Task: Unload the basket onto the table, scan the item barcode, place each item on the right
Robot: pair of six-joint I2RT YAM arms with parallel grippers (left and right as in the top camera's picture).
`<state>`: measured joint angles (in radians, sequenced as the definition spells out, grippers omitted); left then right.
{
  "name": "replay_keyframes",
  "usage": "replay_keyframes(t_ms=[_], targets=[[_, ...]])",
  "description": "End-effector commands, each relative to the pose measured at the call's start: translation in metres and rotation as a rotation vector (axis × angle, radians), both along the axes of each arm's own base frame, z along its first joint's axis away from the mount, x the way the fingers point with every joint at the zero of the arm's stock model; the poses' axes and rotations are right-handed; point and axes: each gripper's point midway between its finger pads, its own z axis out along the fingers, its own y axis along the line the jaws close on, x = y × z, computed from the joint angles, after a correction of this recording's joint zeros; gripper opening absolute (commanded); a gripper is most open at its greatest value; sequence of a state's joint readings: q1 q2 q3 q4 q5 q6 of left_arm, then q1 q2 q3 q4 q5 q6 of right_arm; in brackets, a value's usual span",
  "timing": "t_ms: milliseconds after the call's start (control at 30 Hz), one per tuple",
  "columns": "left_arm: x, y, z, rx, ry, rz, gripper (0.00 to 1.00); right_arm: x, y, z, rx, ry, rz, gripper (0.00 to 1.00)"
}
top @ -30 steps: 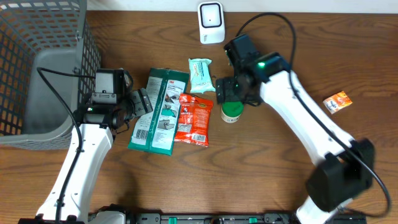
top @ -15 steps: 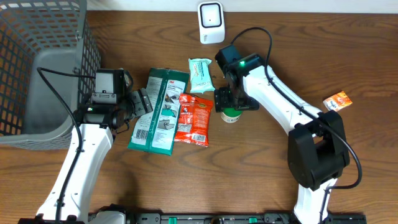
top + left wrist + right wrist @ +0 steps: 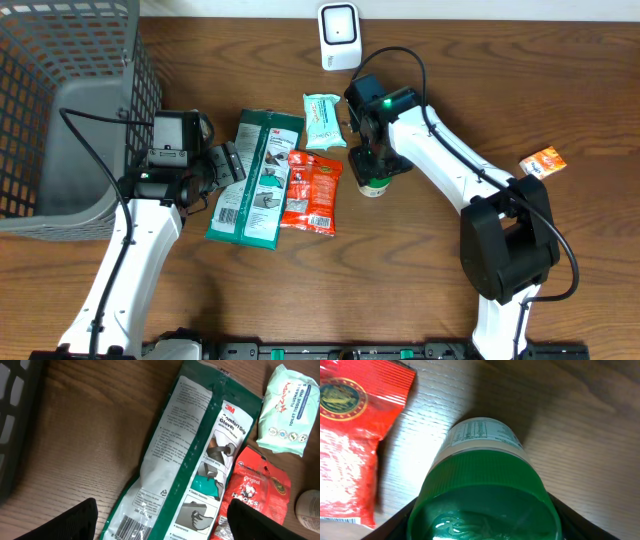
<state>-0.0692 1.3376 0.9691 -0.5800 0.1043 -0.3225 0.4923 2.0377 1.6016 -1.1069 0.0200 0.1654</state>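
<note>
1. Reaches across the worktop (image 3: 450, 110) with the right pincer (image 3: 372, 165) to straddle the green-capped bottle (image 3: 373, 182), which stands upright just right of the red snack packet (image 3: 312, 192).
2. Sets one finger (image 3: 390, 529) on either side of the green cap (image 3: 485, 505), presumably so the round body cannot slip sideways out of the grasp. Cannot tell from the wrist view whether the pads already pinch the cap or stop just short of it.
3. Leaves the printed label (image 3: 480, 435) below the cap clear of both fingers, likely so that any barcode stays readable.
4. Holds the left pincer (image 3: 162, 522) spread wide and empty above the glove pack (image 3: 190, 460), close to the basket (image 3: 60, 100) and well out of the other arm's path.
5. Has the white scanner (image 3: 339, 35) waiting at the worktop's far edge, near the bottle and beyond the tissue pack (image 3: 322, 120). Calls next, by the look of it, for a firm squeeze, a lift, and a turn of the label toward the scanner's window.
</note>
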Motion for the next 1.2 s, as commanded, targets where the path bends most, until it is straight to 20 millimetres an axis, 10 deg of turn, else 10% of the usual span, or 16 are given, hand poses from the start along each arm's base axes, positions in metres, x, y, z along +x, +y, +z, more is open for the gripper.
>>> replay_keyframes(t_ms=[0, 633, 867, 1167], targets=[[0.004, 0.002, 0.006, 0.003, -0.014, 0.017, 0.83, -0.004, 0.006, -0.004, 0.002, 0.014, 0.045, 0.75], [0.004, 0.002, 0.006, 0.003, -0.014, 0.017, 0.83, -0.007, 0.007, -0.03, 0.032, 0.006, -0.038, 0.78], [0.004, 0.002, 0.006, 0.003, -0.014, 0.017, 0.83, -0.002, 0.01, -0.024, 0.043, -0.014, -0.036, 0.6], [0.004, 0.002, 0.006, 0.003, -0.014, 0.017, 0.83, 0.005, 0.01, -0.016, 0.057, -0.035, -0.072, 0.74]])
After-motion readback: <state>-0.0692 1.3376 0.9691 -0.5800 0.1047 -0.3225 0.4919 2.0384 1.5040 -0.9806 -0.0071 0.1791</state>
